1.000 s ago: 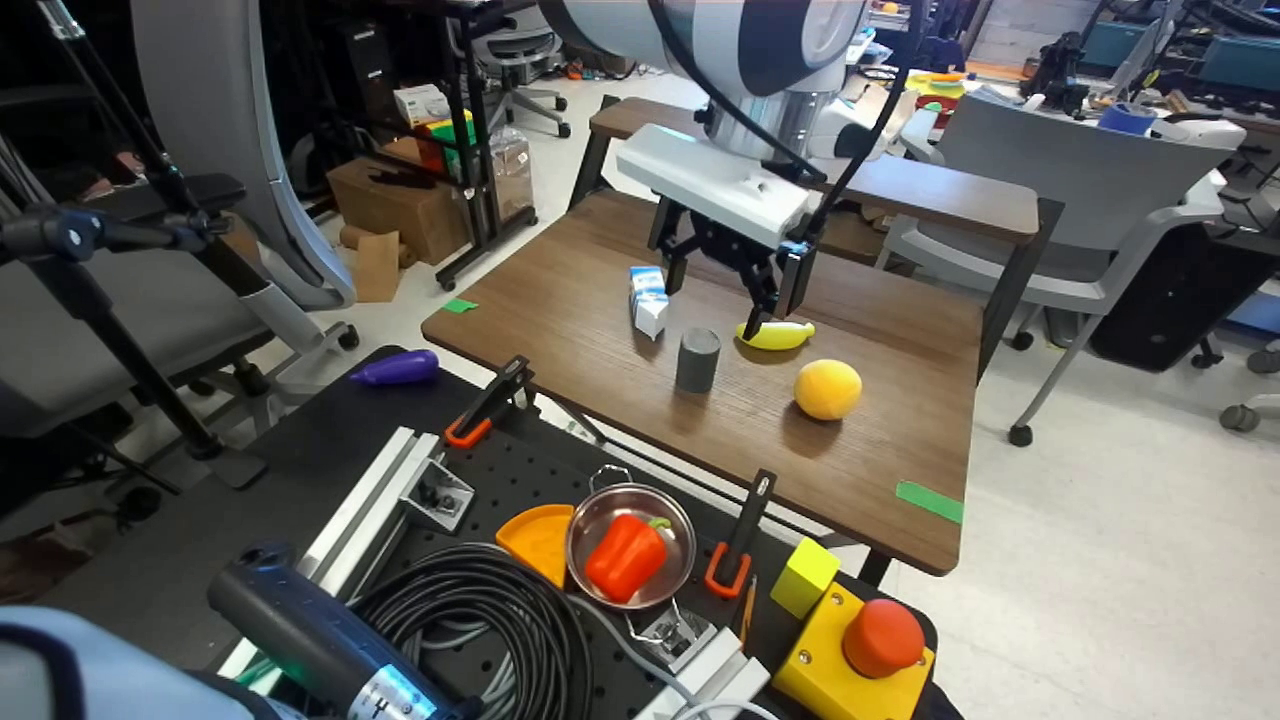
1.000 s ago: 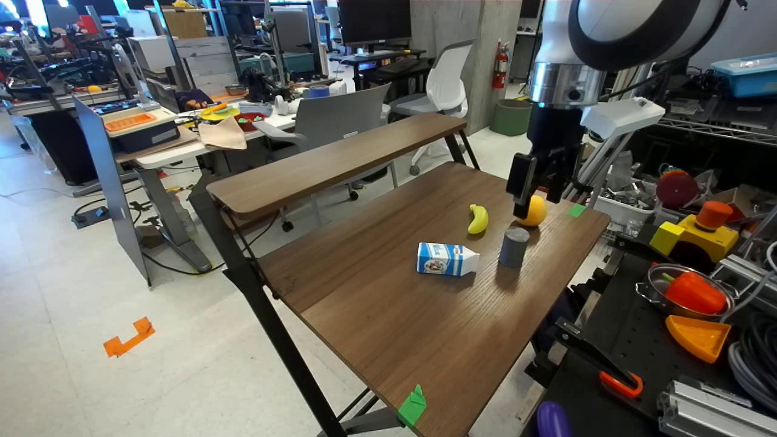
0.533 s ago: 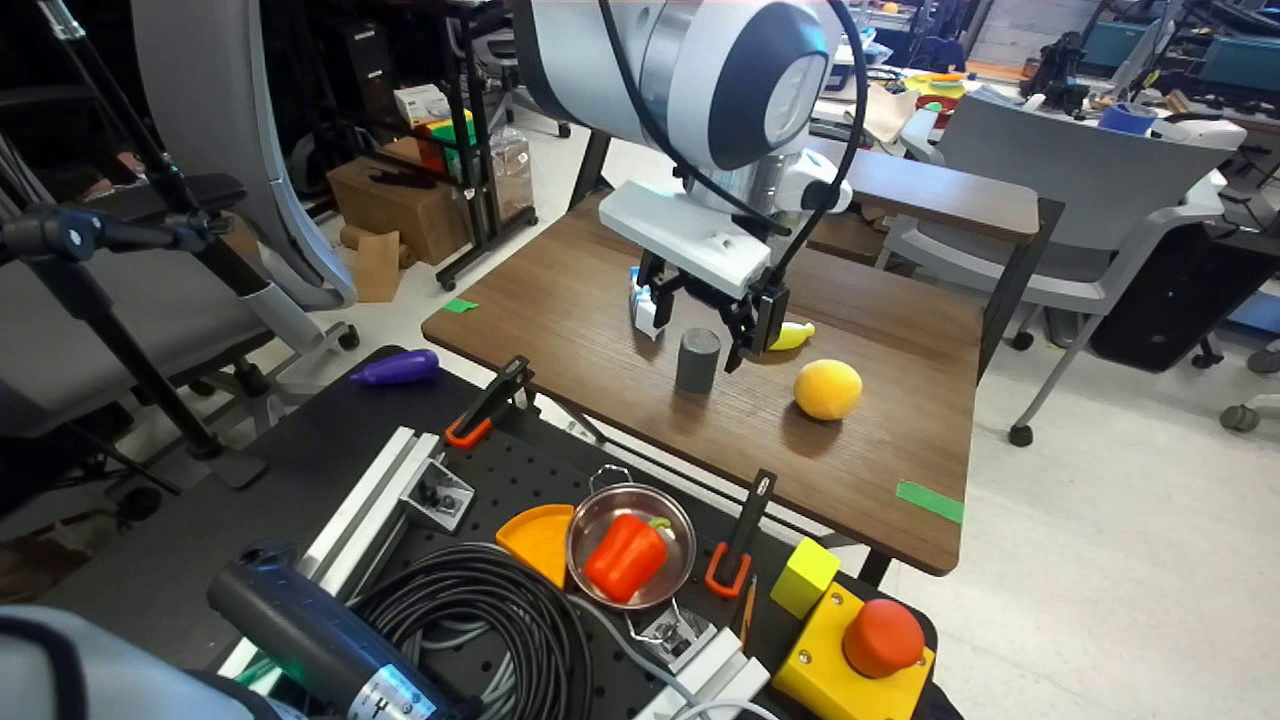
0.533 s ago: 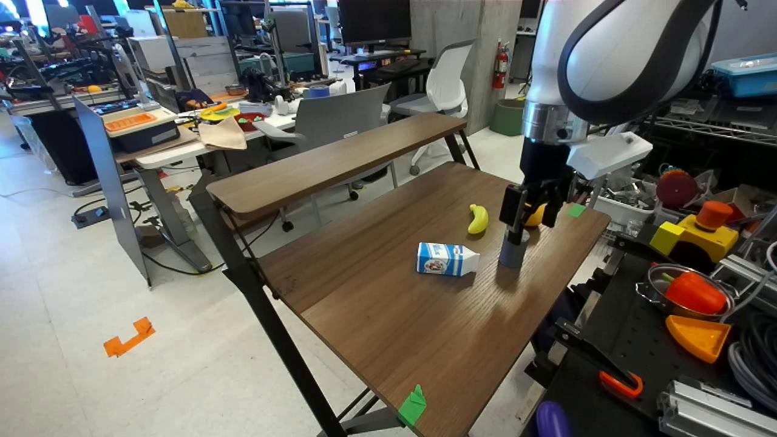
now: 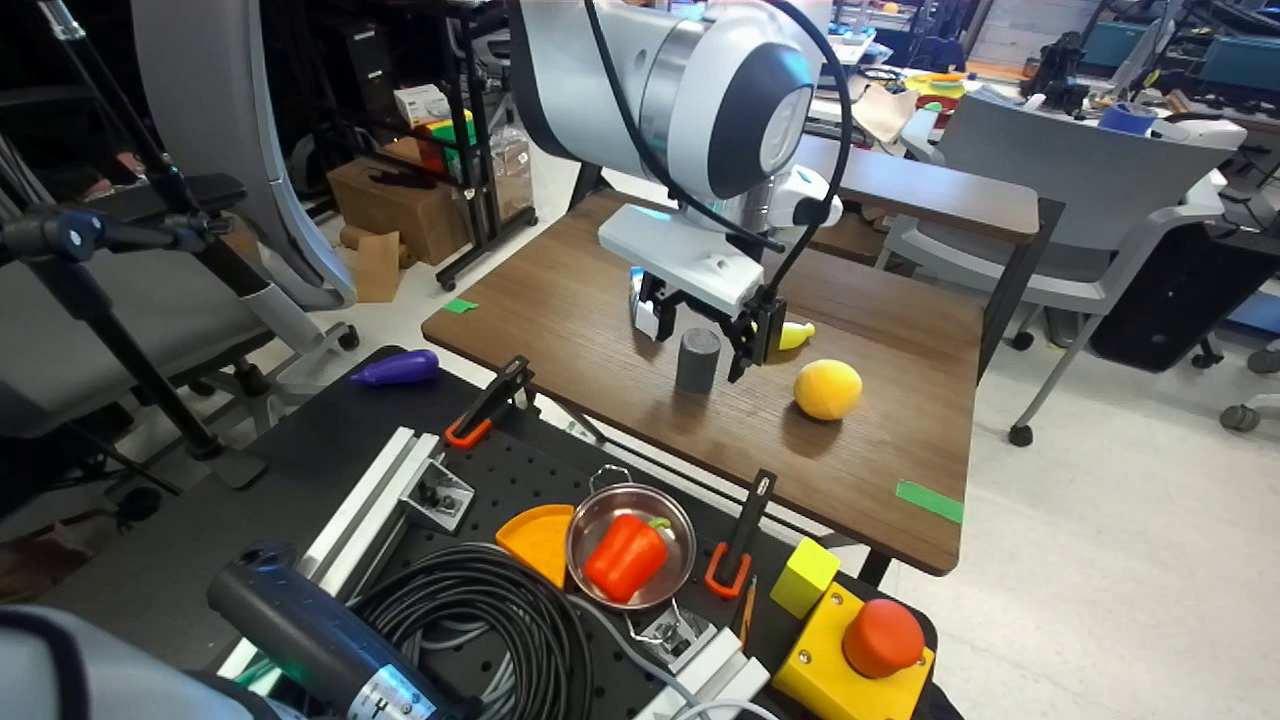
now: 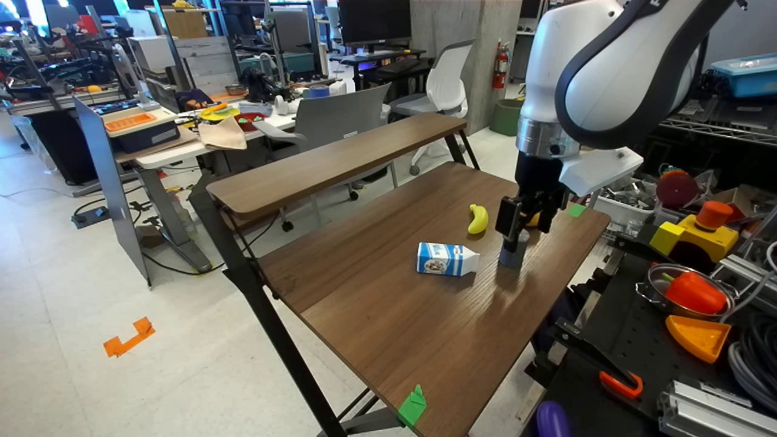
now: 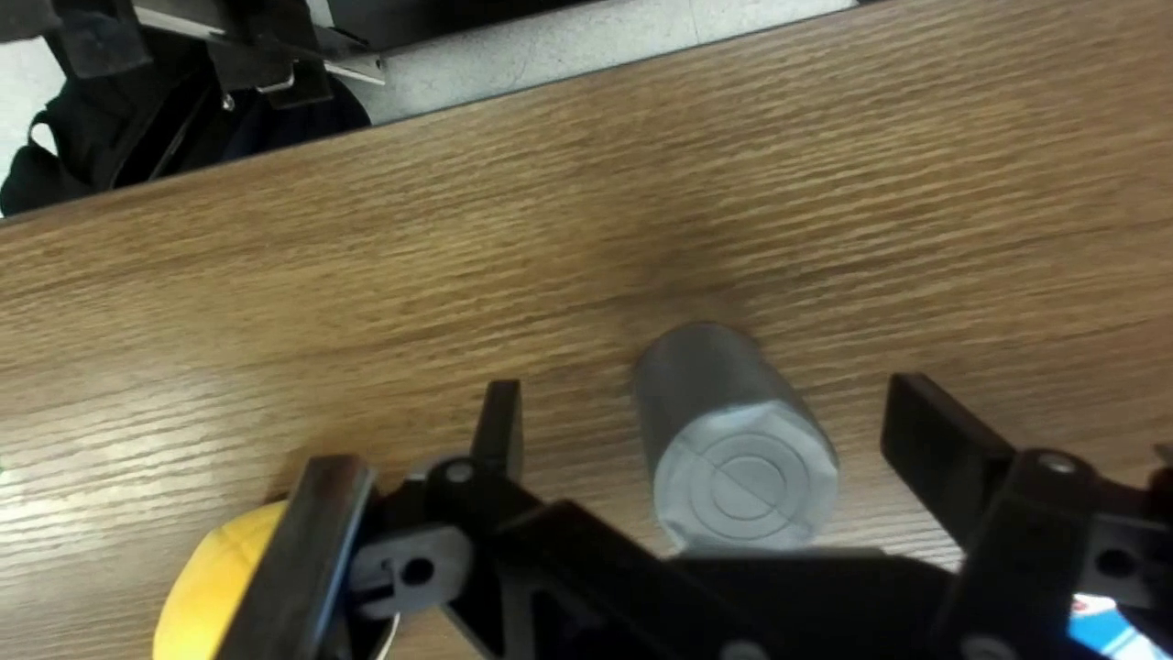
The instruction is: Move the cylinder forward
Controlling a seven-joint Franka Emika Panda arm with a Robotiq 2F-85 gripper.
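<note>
The cylinder (image 5: 697, 361) is short, dark grey and stands upright on the brown table. It also shows in an exterior view (image 6: 511, 258), partly hidden by a finger. In the wrist view the cylinder (image 7: 733, 440) shows a paler, ringed top. My gripper (image 5: 700, 357) is open and low at the cylinder. In the wrist view the gripper's fingertips (image 7: 703, 403) stand one on each side of the cylinder, with a gap on both sides. In an exterior view the gripper (image 6: 528, 241) overlaps the cylinder's upper part.
A yellow ball (image 5: 827, 389) sits near one finger. A yellow banana (image 6: 478, 219) lies behind the gripper. A blue-white carton (image 6: 446, 259) lies on the other side. A raised shelf (image 6: 340, 164) runs along the table's back. Clamps and a pan (image 5: 630, 545) are on the black cart.
My gripper has come down and across to the cylinder, most of it in the first half second, with a small further drop since. It stays open. The cylinder has not moved.
</note>
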